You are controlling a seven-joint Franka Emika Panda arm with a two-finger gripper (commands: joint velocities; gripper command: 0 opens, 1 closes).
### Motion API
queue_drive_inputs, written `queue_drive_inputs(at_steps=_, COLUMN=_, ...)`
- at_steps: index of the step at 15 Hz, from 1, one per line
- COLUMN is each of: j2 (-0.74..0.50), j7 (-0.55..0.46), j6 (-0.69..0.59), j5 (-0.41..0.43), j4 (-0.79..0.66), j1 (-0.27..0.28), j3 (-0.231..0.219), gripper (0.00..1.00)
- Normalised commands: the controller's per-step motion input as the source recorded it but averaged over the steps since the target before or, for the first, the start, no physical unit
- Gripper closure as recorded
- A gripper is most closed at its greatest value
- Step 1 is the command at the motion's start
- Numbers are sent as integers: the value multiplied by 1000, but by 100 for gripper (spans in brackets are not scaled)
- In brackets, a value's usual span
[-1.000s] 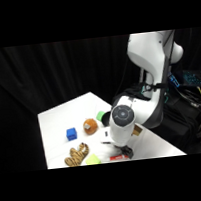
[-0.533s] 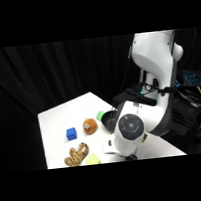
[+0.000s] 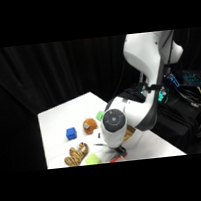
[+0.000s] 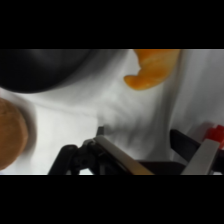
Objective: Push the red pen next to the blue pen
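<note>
The red pen shows only as a small red bit point(image 3: 115, 160) at the table's front edge, just below my gripper point(image 3: 120, 150). In the wrist view a red piece point(image 4: 217, 133) sits at the right edge, outside the right finger point(image 4: 200, 155). My gripper point(image 4: 160, 160) hangs low over the white table, its fingers apart with bare table between them and nothing held. No blue pen is visible in either view.
A blue cube point(image 3: 71, 133), an orange-brown ball point(image 3: 89, 126) and a green piece point(image 3: 99, 116) lie left of the arm. A striped toy point(image 3: 76, 154) and a yellow-green block point(image 3: 92, 159) sit near the front edge. A black bowl point(image 4: 45, 70) and an orange object point(image 4: 150, 67) lie ahead of the gripper.
The wrist dipped lower and then shifted left along the front edge, while the upper arm swung over. The red bit now lies more slanted.
</note>
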Motion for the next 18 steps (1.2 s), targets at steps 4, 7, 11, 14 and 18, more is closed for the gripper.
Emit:
queue_drive_inputs(at_steps=4, j2=-553, j7=-283, j6=-258, j5=-122, j4=-268, j1=-352, j3=-28, gripper=0)
queue_drive_inputs(at_steps=7, j2=-403, j7=-149, j6=-220, j5=-124, j4=-151, j1=-224, j3=50, gripper=0)
queue_drive_inputs(at_steps=11, j2=-260, j7=-110, j6=-158, j5=-54, j4=-108, j1=-143, j3=128, gripper=0)
queue_drive_inputs(at_steps=14, j2=-196, j7=-86, j6=-96, j5=36, j4=-104, j1=-118, j3=146, gripper=0)
queue_drive_inputs(at_steps=18, j2=-178, j7=-70, j6=-57, j5=91, j4=-105, j1=-108, j3=129, gripper=0)
